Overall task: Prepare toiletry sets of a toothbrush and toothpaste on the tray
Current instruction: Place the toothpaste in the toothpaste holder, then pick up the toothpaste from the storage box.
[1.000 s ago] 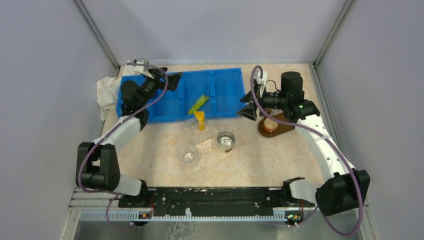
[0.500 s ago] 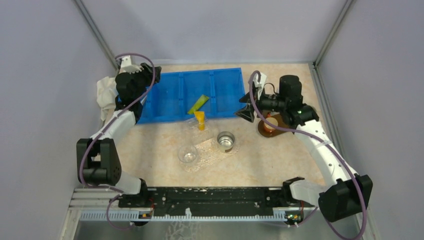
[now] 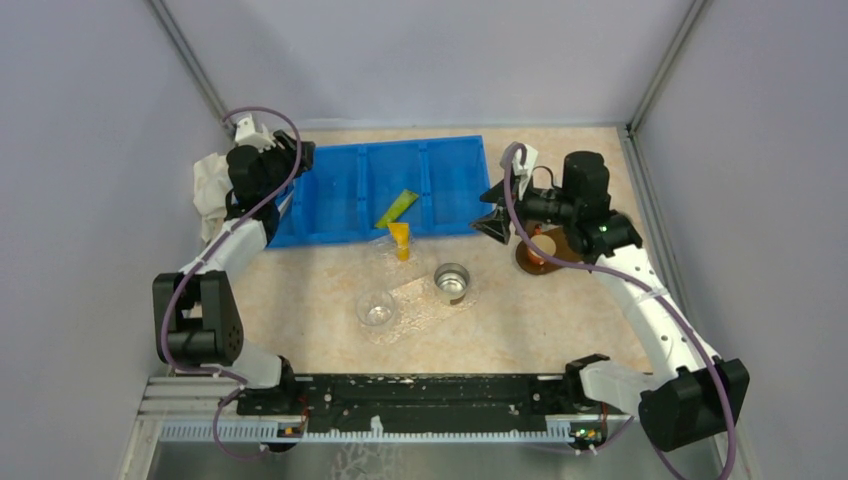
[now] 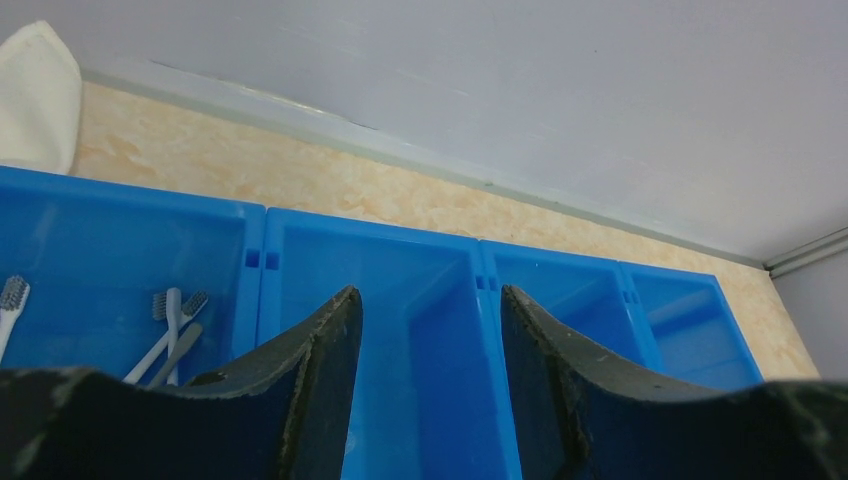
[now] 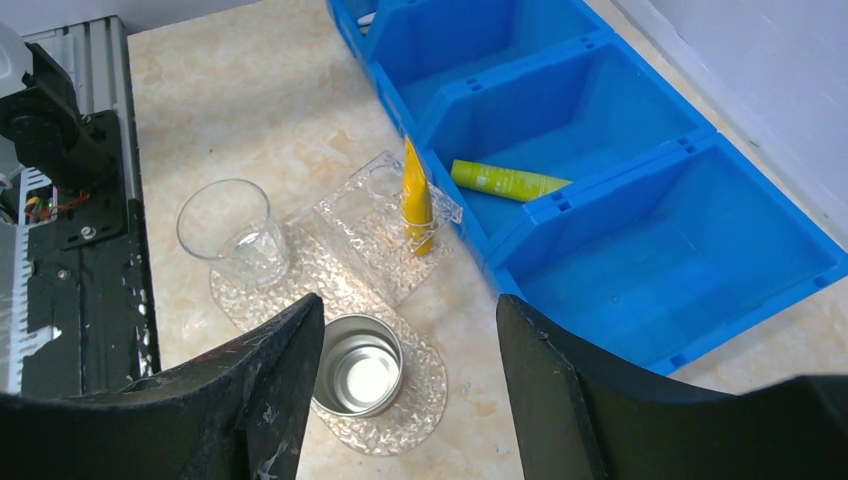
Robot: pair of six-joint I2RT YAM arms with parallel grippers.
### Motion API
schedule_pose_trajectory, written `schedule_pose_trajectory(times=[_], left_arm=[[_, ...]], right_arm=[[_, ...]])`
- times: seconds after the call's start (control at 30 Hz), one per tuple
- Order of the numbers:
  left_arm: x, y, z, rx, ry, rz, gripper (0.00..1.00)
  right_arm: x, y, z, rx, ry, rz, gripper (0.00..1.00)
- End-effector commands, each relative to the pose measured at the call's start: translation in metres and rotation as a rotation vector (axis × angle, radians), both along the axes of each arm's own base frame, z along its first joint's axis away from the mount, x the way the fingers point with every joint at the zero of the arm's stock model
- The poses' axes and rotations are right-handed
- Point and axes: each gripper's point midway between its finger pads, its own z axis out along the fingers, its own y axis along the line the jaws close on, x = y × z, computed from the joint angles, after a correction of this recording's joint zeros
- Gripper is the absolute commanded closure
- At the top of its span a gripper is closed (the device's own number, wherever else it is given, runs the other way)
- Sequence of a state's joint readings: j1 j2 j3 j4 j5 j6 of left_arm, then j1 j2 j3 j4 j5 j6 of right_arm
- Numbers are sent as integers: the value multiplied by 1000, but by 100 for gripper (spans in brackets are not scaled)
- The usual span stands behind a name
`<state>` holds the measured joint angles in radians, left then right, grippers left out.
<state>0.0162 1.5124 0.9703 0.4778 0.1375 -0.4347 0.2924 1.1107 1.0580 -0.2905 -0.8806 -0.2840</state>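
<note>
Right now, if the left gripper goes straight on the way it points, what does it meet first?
Probably the back wall, passing over the bin; depth is unclear.

The top camera stands high behind the arm bases and looks down and forward on the whole table, far enough to hold both arms. The left wrist camera sits low and close over the blue bin and faces across its compartments toward the back wall, through the left gripper. The right wrist camera hangs higher near the bin's right end and looks slanting down to the left across the table and bin, through the right gripper. All three views share the bin. The top and right wrist views share also the green toothpaste and the clear tray.
</note>
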Motion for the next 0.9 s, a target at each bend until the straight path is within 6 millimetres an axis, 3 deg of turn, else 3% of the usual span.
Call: schedule_pose_trajectory(times=[0.0,0.57,0.7,0.87], left_arm=[[-1,2,11,-7,-21,-2,41],[-8,-1,7,-8,-15,-18,43],[-21,-17,10,-46,-33,-105,46],[-45,-59,20,-101,-32,-334,46]], right_arm=[[-4,0,18,25,-69,2,36],[-7,0,20,30,-75,5,36],[-4,-3,20,33,-68,0,36],[-2,-7,17,36,-56,0,36]])
